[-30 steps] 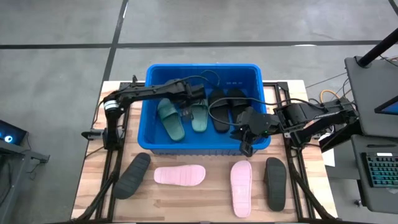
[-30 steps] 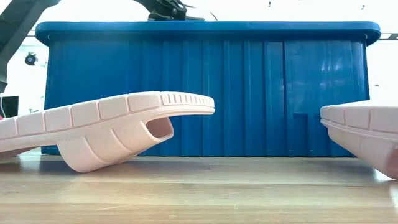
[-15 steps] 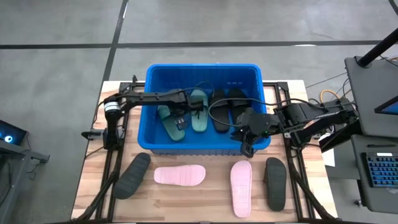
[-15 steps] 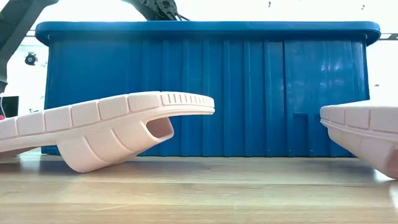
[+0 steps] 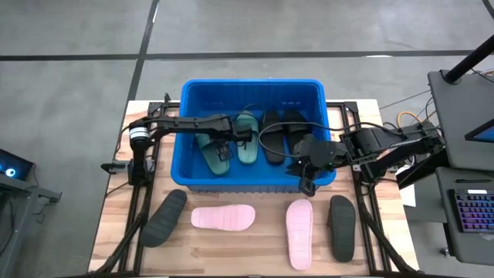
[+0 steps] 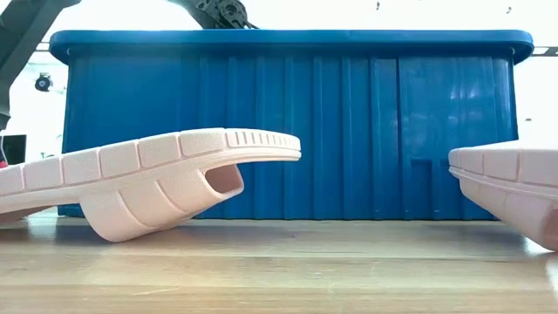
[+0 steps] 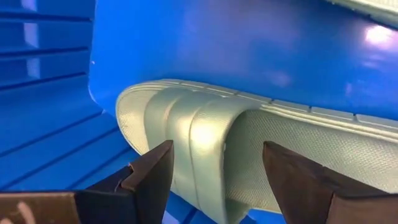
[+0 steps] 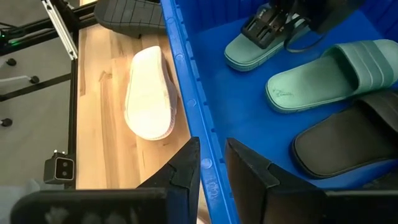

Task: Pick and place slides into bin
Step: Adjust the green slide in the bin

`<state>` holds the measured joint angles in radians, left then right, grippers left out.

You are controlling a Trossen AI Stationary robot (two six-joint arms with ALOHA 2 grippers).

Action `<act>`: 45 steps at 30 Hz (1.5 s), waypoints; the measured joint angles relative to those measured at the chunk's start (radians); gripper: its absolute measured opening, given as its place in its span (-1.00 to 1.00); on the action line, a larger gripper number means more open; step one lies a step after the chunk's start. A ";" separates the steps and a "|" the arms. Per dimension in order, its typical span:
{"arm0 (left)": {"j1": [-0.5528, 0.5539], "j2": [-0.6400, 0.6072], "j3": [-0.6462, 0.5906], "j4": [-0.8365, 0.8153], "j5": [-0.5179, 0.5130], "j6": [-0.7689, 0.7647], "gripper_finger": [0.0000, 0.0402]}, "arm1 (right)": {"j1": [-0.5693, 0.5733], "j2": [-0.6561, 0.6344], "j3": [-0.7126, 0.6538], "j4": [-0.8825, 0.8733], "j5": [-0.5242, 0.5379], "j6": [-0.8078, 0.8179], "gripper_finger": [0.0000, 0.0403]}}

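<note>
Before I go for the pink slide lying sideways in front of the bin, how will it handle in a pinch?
The pink slide looks like thick moulded rubber, so probably light and springy. Its strap is open underneath in the low view, likely not the easiest place to pinch. The flat shape suggests it slides rather than rolls.

Left gripper (image 5: 228, 146) fingers spread; right gripper (image 5: 306, 184) fingers nearly closed.

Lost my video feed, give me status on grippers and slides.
Left gripper open inside the bin, straddling a green slide. Right gripper nearly shut, empty, over the bin's rim. Four slides binned, four on the table. Nothing blocking.
</note>
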<state>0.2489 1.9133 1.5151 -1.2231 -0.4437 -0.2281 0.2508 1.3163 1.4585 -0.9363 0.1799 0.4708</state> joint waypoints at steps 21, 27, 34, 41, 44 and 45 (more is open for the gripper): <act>0.038 0.001 -0.079 0.052 -0.004 0.000 0.14 | 0.000 0.000 0.004 0.001 -0.027 0.000 -0.66; 0.048 0.001 -0.091 0.075 -0.003 0.007 0.14 | 0.000 0.000 0.004 0.002 -0.027 0.000 -0.66; 0.048 0.001 -0.098 0.080 -0.010 0.007 -0.11 | 0.000 0.000 0.004 0.004 -0.027 0.000 -0.66; 0.048 0.001 -0.092 0.062 -0.025 0.014 -0.69 | 0.000 0.000 0.004 0.005 -0.026 0.008 -0.66; 0.042 -0.001 -0.083 0.048 -0.033 0.059 -0.92 | 0.000 0.000 0.004 0.005 -0.026 0.008 -0.66; 0.039 -0.002 -0.078 0.043 -0.033 0.073 -0.95 | 0.000 0.000 0.004 0.005 -0.026 0.008 -0.66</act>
<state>0.2880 1.9113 1.4371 -1.1799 -0.4763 -0.1554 0.2508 1.3163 1.4628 -0.9314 0.1535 0.4787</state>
